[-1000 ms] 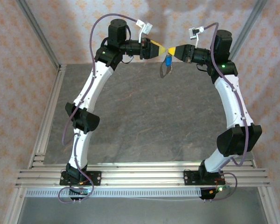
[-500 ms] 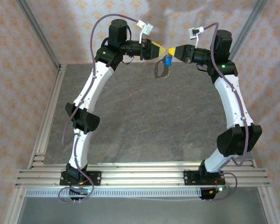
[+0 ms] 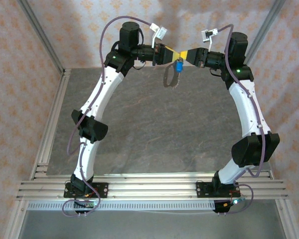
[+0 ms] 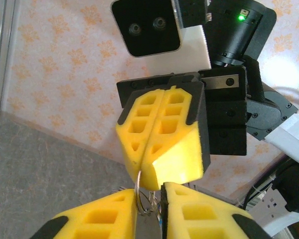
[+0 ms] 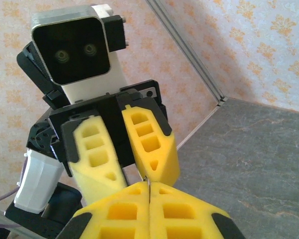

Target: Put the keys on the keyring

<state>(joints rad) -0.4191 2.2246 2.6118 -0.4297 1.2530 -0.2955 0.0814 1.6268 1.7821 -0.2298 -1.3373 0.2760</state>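
Observation:
High over the back of the table my two grippers meet tip to tip. My right gripper (image 3: 184,53) (image 5: 149,186) is shut on the thin wire of the keyring (image 4: 138,191). My left gripper (image 3: 174,52) (image 4: 149,199) stands around the same ring with a narrow gap left between its yellow pads. The ring lies against the left pad (image 4: 114,209). Below the tips hang a key with a blue head (image 3: 179,65) and the keyring's grey strap loop (image 3: 168,78). In the left wrist view the key is mostly hidden between the pads.
The grey stone-patterned table top (image 3: 154,124) lies far beneath the grippers. Patterned walls and metal frame posts (image 3: 42,40) enclose the back and sides. An aluminium rail (image 3: 149,186) carries both arm bases at the near edge.
My left gripper's jaws have narrowed around the ring and the arm has shifted a little right. The strap and blue key have swung left. The right arm holds still.

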